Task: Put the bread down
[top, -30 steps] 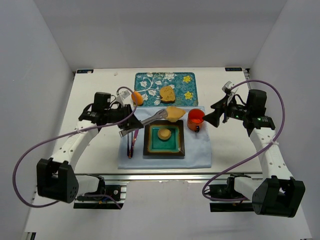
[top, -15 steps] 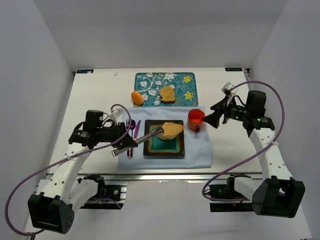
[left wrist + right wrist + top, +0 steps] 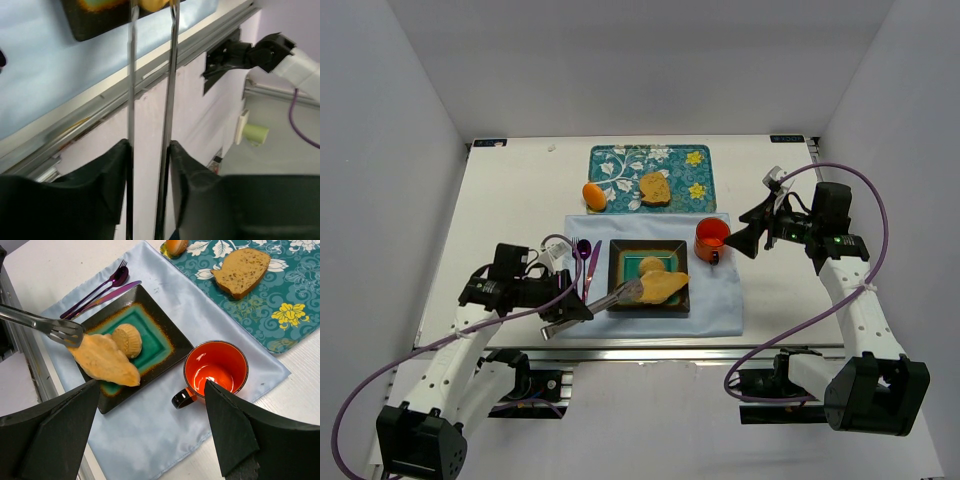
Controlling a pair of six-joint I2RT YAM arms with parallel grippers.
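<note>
My left gripper is clamped on the handles of the tongs, and the tong tips pinch the bread. The bread lies over the near side of the square plate, overlapping its rim; I can't tell whether it rests on it. A small round bun sits in the middle of the plate. The orange cup beside it holds nothing. On the flowered mat are a brown slice and an orange ball. My right gripper hangs spread wide, empty.
</note>
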